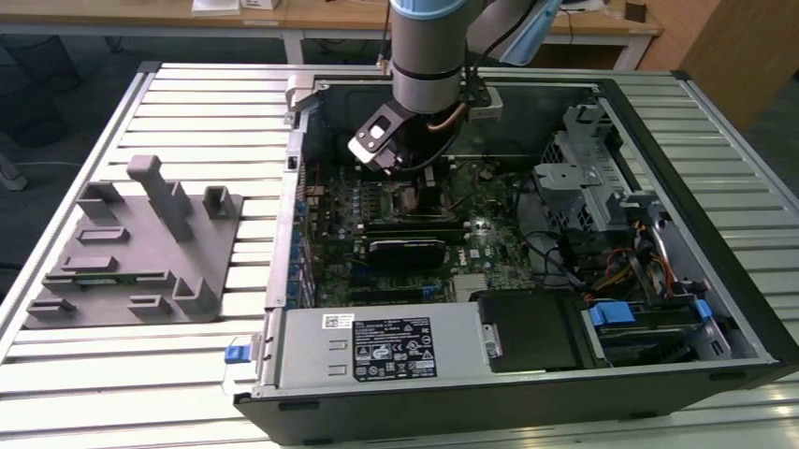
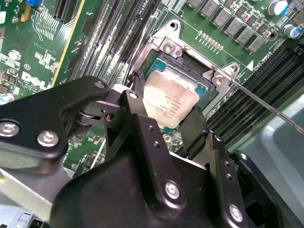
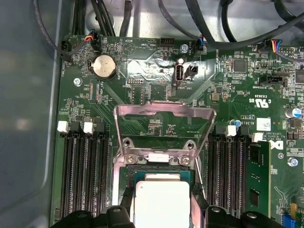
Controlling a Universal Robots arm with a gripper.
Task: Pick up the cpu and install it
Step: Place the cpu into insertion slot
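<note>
Closely, claw (image 2: pixel 168 100) grips cpu (image 2: pixel 171 97) (both edges) at socket (image 2: pixel 192 66).

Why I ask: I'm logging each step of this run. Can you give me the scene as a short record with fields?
arm: reaching down into the open case
gripper: fingers against two opposite edges of the cpu
cpu: metal top up, at the socket
seated: cannot tell
plate: swung open, clear of the socket
holder: grey, outside the case on the exterior view's left
</note>
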